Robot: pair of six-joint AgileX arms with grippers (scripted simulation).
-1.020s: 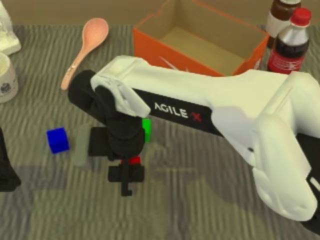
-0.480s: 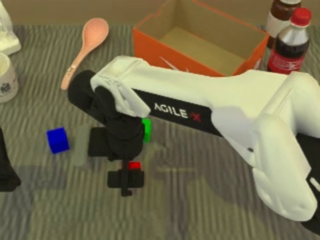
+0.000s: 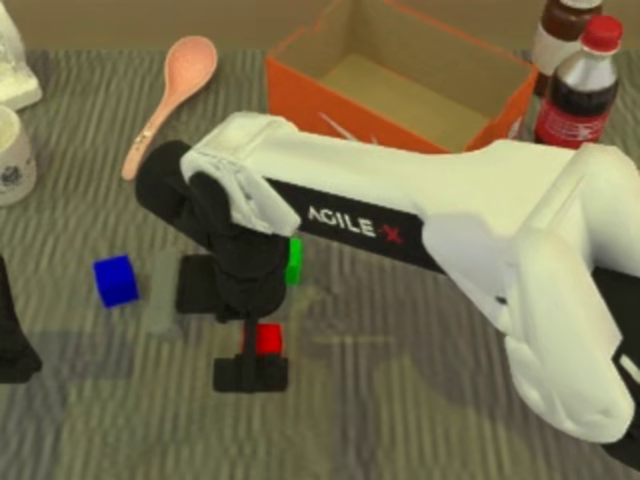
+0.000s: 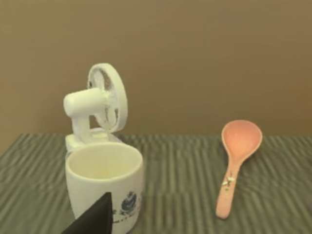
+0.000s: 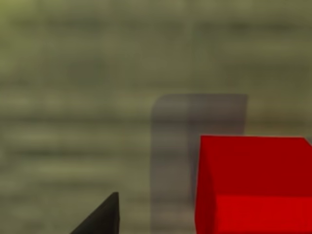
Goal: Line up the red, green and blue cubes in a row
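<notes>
My right arm reaches across the table from the top view's right, wrist pointing down over the middle-left of the striped cloth (image 3: 400,400). Right gripper (image 3: 252,372) sits low there with the red cube (image 3: 267,338) right at it. Red cube: bright, plain, matte, crisp edges. In the right wrist view the red cube (image 5: 251,185) fills the corner beside one dark fingertip (image 5: 100,217), with cloth visible between them. I can't tell from these views how wide the jaws stand or whether they have the cube.

Green cube (image 3: 294,259): only a bright sliver shows, mostly hidden under the right arm's black wrist, just above the red one in the top view. Blue cube (image 3: 115,280): deep blue, fully visible, sitting flat on the cloth to the left, apart from the other two.

Left arm is parked at the table's left edge; only a dark piece of it (image 3: 12,330) shows. I can't tell its finger state.

Clutter at the back: pink spoon (image 3: 172,95), orange box (image 3: 400,75), cola bottle (image 3: 582,85), white mug (image 4: 105,187), small white fan (image 4: 97,107).
</notes>
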